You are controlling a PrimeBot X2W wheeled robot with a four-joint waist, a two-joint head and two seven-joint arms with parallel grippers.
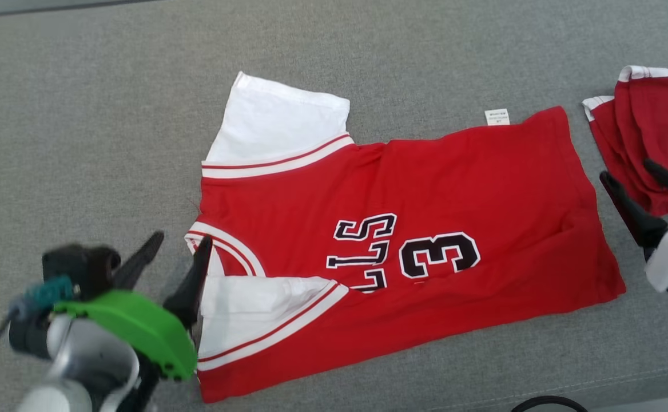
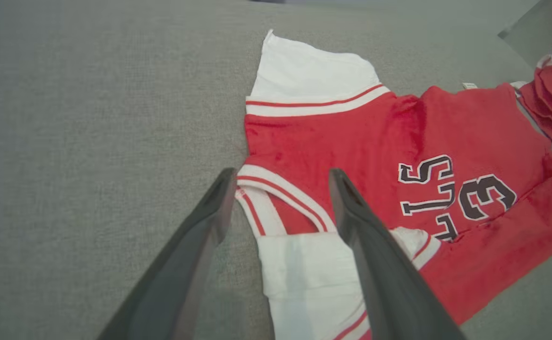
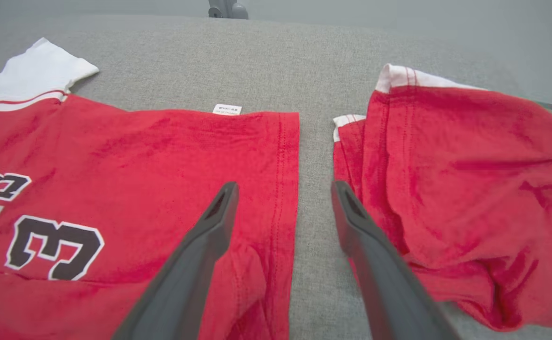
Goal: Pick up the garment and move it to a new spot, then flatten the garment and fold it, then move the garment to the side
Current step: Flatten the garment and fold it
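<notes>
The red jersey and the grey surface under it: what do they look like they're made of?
Red jersey: a soft knit fabric, matte and slightly fuzzy, with wrinkles and stitched hems; perhaps cotton or a blend, though the look alone can't settle it. Grey surface: a matte, upholstery-like cloth with a fine visible weave.

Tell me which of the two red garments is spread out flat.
The red jersey with white sleeves and black number 3; the other red garment is bunched up on the right.

The jersey (image 1: 425,229) lies on the cloth surface (image 1: 82,114) — a 2nd garment (image 1: 654,126) just right of it, apart.
</notes>
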